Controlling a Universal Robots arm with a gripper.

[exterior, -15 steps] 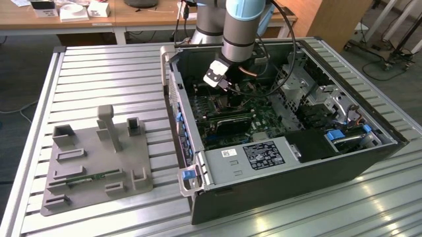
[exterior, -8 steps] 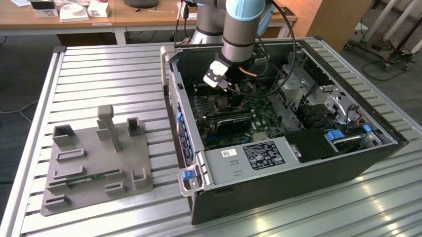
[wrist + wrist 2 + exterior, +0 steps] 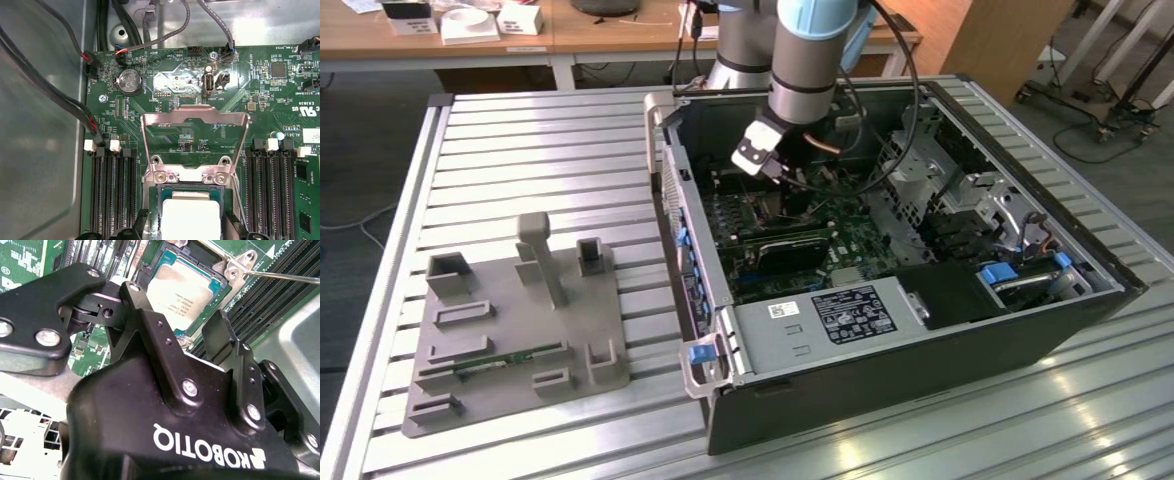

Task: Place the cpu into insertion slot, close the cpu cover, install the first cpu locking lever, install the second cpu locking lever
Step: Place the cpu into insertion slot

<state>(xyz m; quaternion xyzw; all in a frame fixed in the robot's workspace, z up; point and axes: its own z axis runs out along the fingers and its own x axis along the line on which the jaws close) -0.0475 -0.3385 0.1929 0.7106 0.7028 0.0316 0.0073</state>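
White brand lettering stands on the black gripper [image 3: 174, 304] housing. Fine dark print on the dull silver square cpu [image 3: 182, 295] is too small to read. White legends mark the green circuit board [image 3: 280, 100]. A black printed label [image 3: 854, 312] sits on the grey metal power supply box [image 3: 758, 338].

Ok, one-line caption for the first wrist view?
Silver-grey square cpu sitting in silvery-rimmed socket, hinged metal cover frame open, gripper open astride it.

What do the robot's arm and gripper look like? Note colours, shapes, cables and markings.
The arm is a silver-grey cylinder with a light blue joint cap; black cables loop beside it. The gripper is matt black, with angular linked fingers, silver screws and white lettering on its body.
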